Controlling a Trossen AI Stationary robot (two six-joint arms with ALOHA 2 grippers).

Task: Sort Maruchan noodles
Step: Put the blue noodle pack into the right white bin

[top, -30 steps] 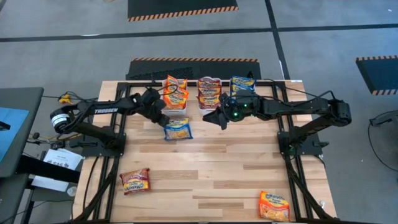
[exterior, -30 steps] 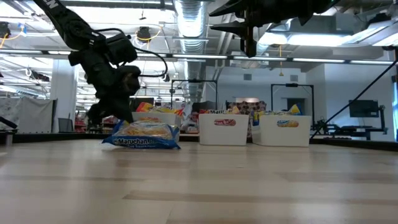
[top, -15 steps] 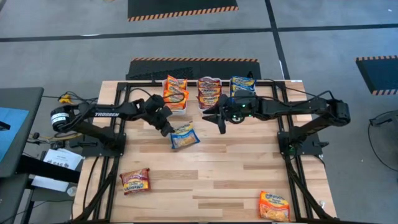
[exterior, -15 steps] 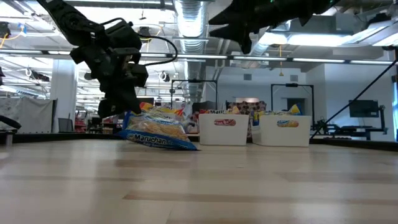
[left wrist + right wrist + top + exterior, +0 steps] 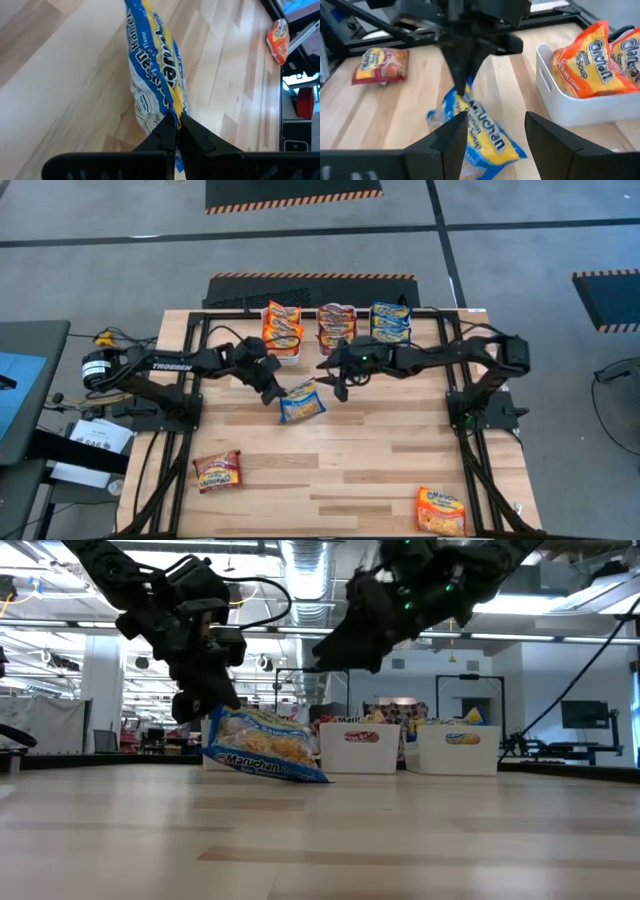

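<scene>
We are seeing open wooden table [image 5: 380,450] lying free across the middle. The left gripper [image 5: 276,391], pinching a blue packet [image 5: 301,402], and the right gripper [image 5: 333,383] are crowding the approach to the three white bins [image 5: 338,348].

Glossy crinkly plastic packet [image 5: 152,75]; matt wood table [image 5: 380,450]

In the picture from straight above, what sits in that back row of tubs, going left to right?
Bin of orange packets → bin of dark red packets → bin of blue packets.
</scene>
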